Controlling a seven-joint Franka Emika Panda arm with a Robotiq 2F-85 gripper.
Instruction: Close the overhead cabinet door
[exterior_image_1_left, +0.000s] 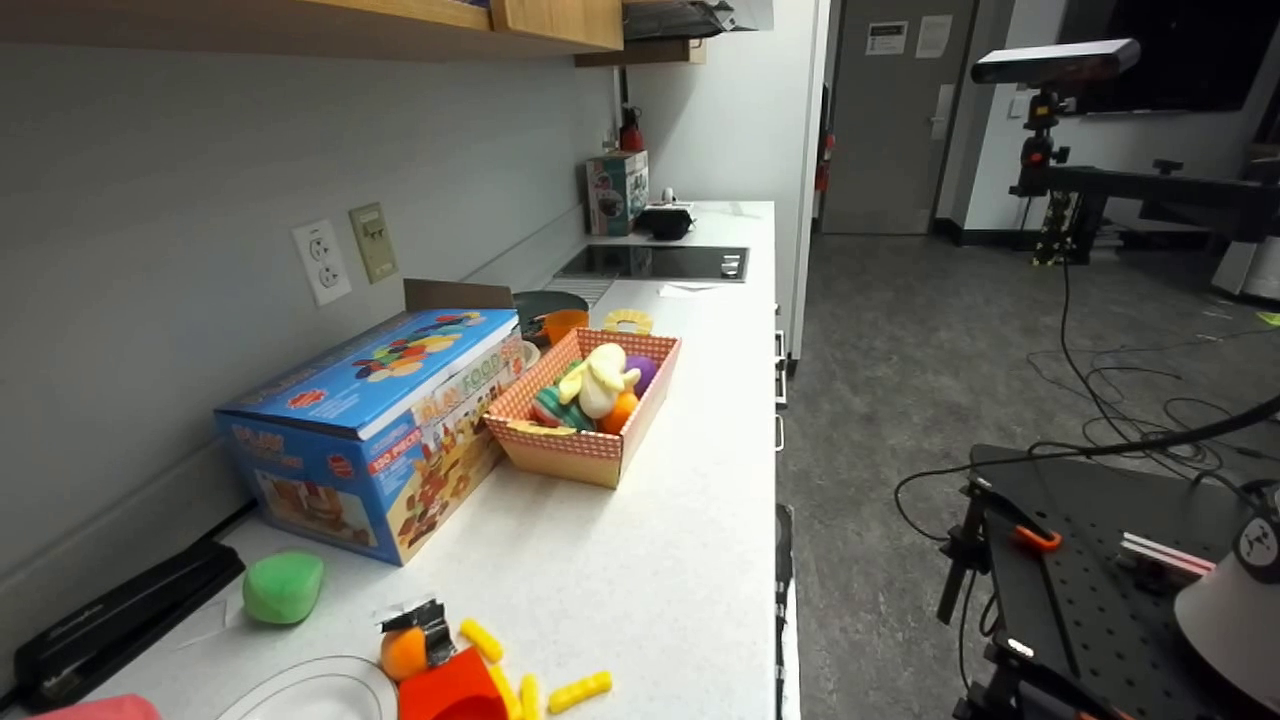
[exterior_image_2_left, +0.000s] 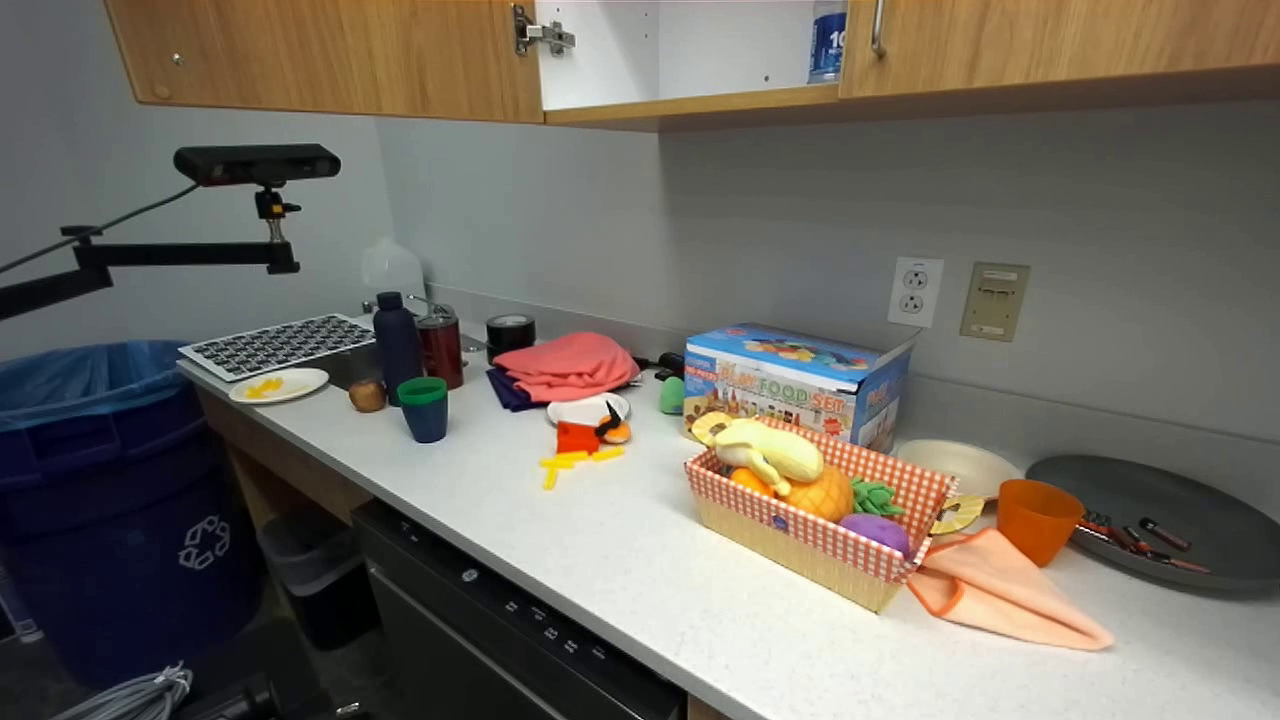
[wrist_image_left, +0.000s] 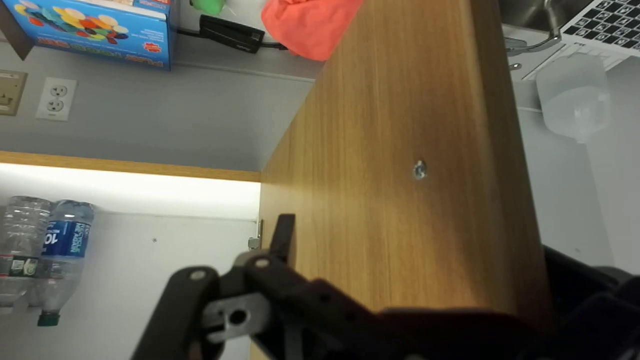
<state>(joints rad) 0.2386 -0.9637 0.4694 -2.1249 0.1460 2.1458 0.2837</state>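
1. Left of the door (wrist_image_left: 390, 125) in my wrist view, which looks upside down, the cabinet (wrist_image_left: 160, 285) lies exposed, with bottles (wrist_image_left: 70, 240) inside.
2. At the door's left side is its hinge (wrist_image_left: 255, 243); I judge that the whole swing turns there.
3. Just right of the hinge, my inner finger (wrist_image_left: 283, 237) shows in front of the door's inside face. I can't tell whether it touches.
4. My gripper (wrist_image_left: 425, 255) has its fingers wide apart, clamped on nothing, with the door standing between them.
5. In an exterior view the door (exterior_image_2_left: 330, 60) is swung out, inside face showing; its top is cut off, so I can't tell its long axis.
6. Toward the door's right side sits a screw (wrist_image_left: 419, 169), then the free edge (wrist_image_left: 497, 125), running up and down my wrist view.
7. Past that edge, on the door's outer side, is my outer finger (wrist_image_left: 577, 270), its tip seemingly hidden by the door.
8. As I judge it, closing calls for the outer finger to press the door leftward, toward the cabinet. My inner finger, on the cabinet's side of the door, could get pinched, so it should slip out before the gap narrows.
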